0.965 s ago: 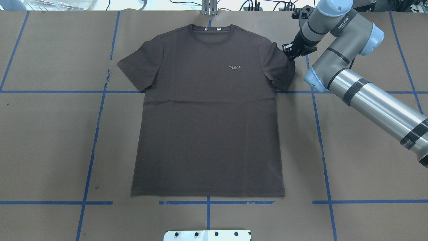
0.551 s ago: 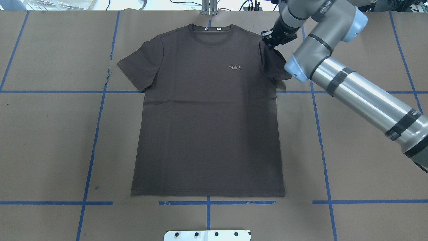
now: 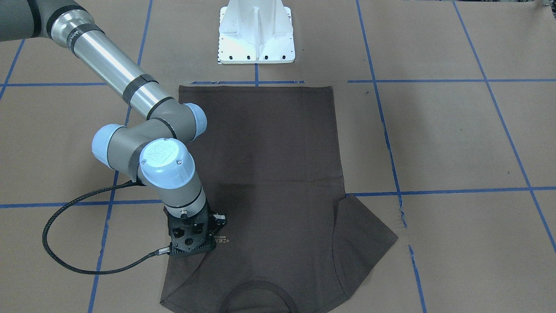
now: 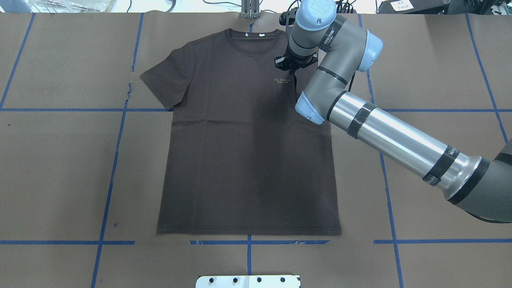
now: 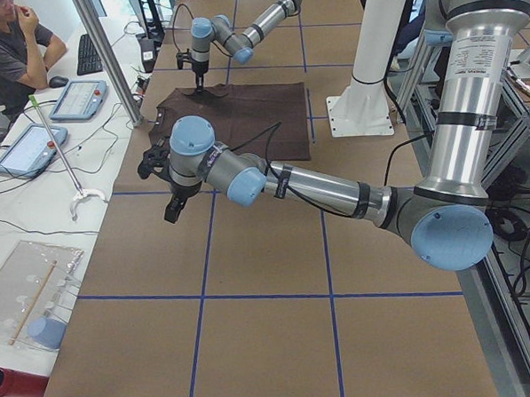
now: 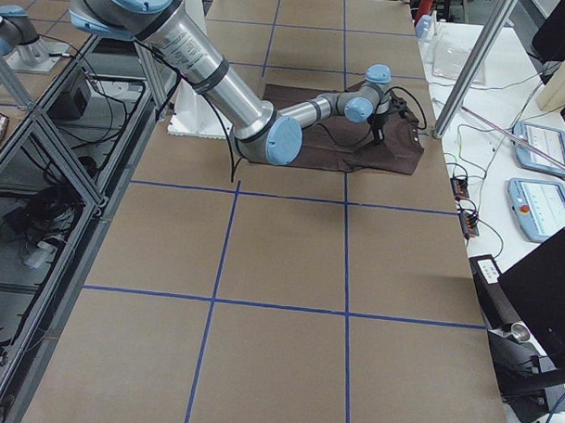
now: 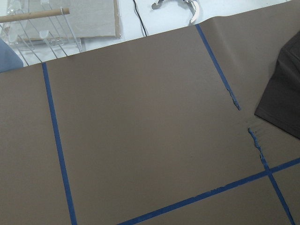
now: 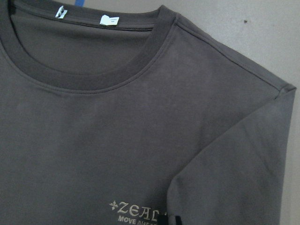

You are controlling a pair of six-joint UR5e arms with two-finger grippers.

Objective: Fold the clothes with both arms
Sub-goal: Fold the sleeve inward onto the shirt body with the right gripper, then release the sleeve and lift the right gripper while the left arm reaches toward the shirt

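The dark brown-grey T-shirt [image 4: 248,160] lies flat, face up, collar [image 4: 251,36] at the far edge. My right gripper [image 4: 294,70] is over the chest beside the pale logo [image 4: 283,80], shut on the right sleeve, which is folded in over the body. In the right wrist view the sleeve's hem [image 8: 197,159] lies across the chest to the fingertips [image 8: 162,219] at the logo [image 8: 136,211]. The other sleeve [image 4: 160,80] lies spread out. My left gripper [image 5: 172,208] hovers over bare paper off the shirt's left side; I cannot tell whether it is open.
The white pedestal base [image 4: 248,281] stands just beyond the shirt's hem. Blue tape lines [image 4: 112,176] cross the brown paper, torn near the spread sleeve [image 4: 129,86]. A person [image 5: 8,52] and tablets [image 5: 78,100] are beyond the table's far side.
My right gripper has moved left from the shirt's right edge to over the chest, dragging the right sleeve with it so the sleeve now lies folded on the body.
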